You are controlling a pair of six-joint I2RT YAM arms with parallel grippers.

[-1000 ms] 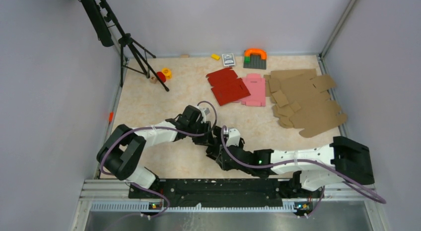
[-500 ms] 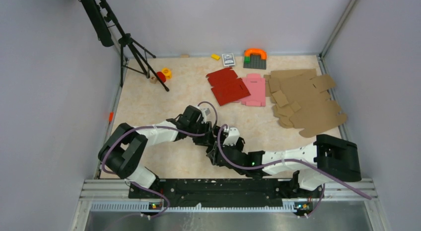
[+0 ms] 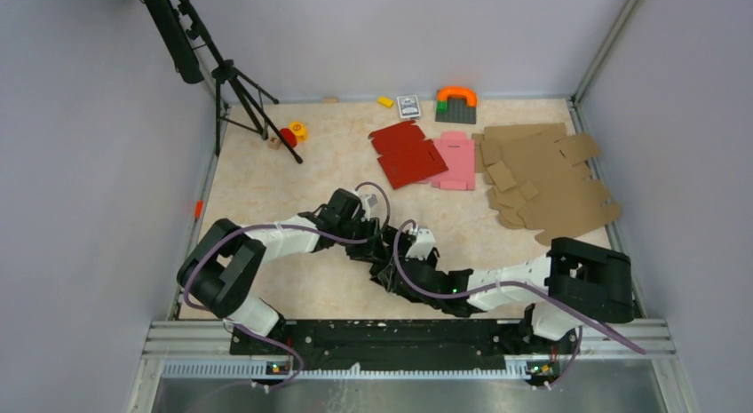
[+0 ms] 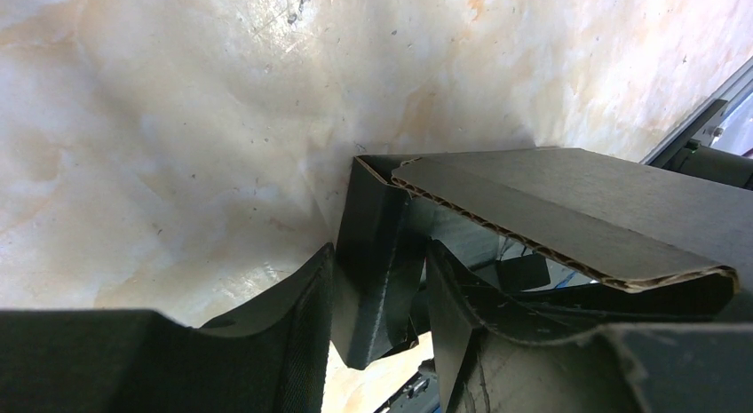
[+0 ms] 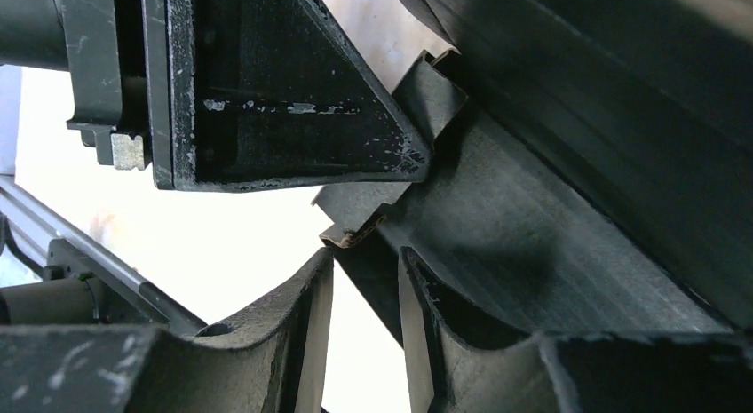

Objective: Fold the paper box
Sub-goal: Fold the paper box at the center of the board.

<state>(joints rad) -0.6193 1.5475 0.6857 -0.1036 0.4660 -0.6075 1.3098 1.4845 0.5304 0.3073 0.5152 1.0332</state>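
paper box [image 4: 568,200] matte black, partly folded, corrugated cut edge showing

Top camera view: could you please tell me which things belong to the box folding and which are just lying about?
In the job: black box, left gripper, right gripper.
Lying about: red cardboard, pink cardboard, brown cardboard, toy blocks, yellow block, tripod.

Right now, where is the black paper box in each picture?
Top external: paper box low centre, mostly hidden where the two arms meet.
Left wrist: paper box fills the middle and right side.
Right wrist: paper box slants across the right half.
Shared landmark: the beige marbled tabletop, in all three.
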